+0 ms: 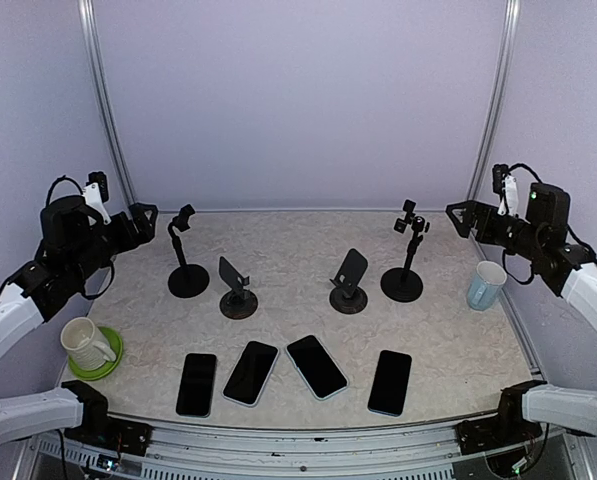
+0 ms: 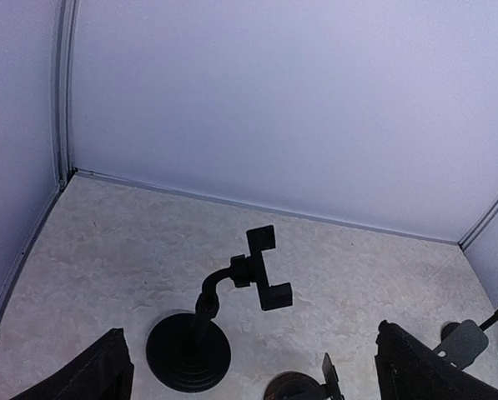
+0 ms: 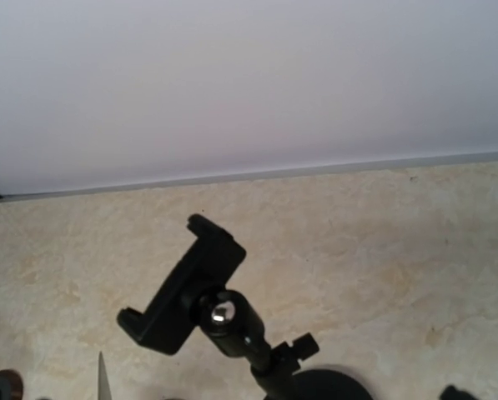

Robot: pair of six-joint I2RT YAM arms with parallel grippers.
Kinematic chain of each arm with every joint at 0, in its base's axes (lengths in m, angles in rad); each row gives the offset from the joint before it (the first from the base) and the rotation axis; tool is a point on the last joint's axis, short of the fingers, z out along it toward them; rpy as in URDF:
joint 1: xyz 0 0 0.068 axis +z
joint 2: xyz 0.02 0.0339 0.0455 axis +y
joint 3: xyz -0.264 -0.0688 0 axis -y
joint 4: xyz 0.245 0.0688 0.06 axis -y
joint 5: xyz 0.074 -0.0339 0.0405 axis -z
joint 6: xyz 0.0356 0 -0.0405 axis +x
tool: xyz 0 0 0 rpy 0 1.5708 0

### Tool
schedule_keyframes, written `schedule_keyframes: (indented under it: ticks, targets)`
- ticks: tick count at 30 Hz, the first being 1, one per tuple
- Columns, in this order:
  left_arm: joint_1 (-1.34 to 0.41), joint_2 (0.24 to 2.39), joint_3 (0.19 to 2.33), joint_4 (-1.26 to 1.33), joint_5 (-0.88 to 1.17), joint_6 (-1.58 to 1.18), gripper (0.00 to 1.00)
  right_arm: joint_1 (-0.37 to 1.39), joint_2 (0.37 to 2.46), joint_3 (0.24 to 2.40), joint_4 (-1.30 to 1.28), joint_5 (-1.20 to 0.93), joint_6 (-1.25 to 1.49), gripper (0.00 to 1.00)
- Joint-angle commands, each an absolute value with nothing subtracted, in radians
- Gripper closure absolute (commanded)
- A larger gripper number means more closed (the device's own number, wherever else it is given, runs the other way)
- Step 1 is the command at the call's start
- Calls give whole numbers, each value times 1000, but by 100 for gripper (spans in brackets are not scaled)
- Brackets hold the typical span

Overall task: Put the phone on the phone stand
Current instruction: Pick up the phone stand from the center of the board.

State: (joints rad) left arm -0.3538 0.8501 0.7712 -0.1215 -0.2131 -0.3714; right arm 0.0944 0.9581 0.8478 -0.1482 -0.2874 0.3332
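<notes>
Judging from how things lie, the task has not begun: no phone is on any stand. The left phone (image 1: 196, 384), second phone (image 1: 251, 372), third phone (image 1: 316, 366) and right phone (image 1: 389, 382) all lie flat, screens dark, in a row along the near edge of the table (image 1: 288, 250), the middle two at an angle. Behind them, across the middle of the table, four stands are bare. They are the left tall stand (image 1: 188, 281) with a clamp head, the left low stand (image 1: 237, 298), the right low stand (image 1: 349, 296) and the right tall stand (image 1: 402, 285), also clamp-headed.

The left hand (image 1: 143, 213) hangs above the left edge, its fingers (image 2: 98, 375) spread wide apart and holding nothing. The right hand (image 1: 461, 217) hangs above the right edge, likewise spread and empty. Both are well apart from the phones. The whole job seems left to do: reach a phone, lift it off the flat top, carry it back and seat it on a stand.

A white mug (image 1: 83, 340) on a green saucer (image 1: 115, 352) sits near the left edge, and a pale blue cup (image 1: 485, 285) near the right edge. Neither lies between phones and stands. The likely trouble is that the phones lie flat and close together, leaving little room for fingers at their edges.
</notes>
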Motion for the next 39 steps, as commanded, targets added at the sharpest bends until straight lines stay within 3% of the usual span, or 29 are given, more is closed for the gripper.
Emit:
schedule_keyframes:
  ticks: [1, 12, 21, 39]
  targets:
    - [-296, 835, 770, -112, -137, -425, 1, 84, 907, 838, -130, -282, 325, 0]
    - [-262, 850, 698, -56, -101, -486, 1, 83, 939, 850, -167, -363, 289, 0]
    - [-256, 709, 543, 64, -186, -554, 1, 84, 939, 797, -151, -351, 294, 0]
    - [-292, 781, 560, -60, -212, -595, 1, 122, 997, 758, -149, -296, 282, 0]
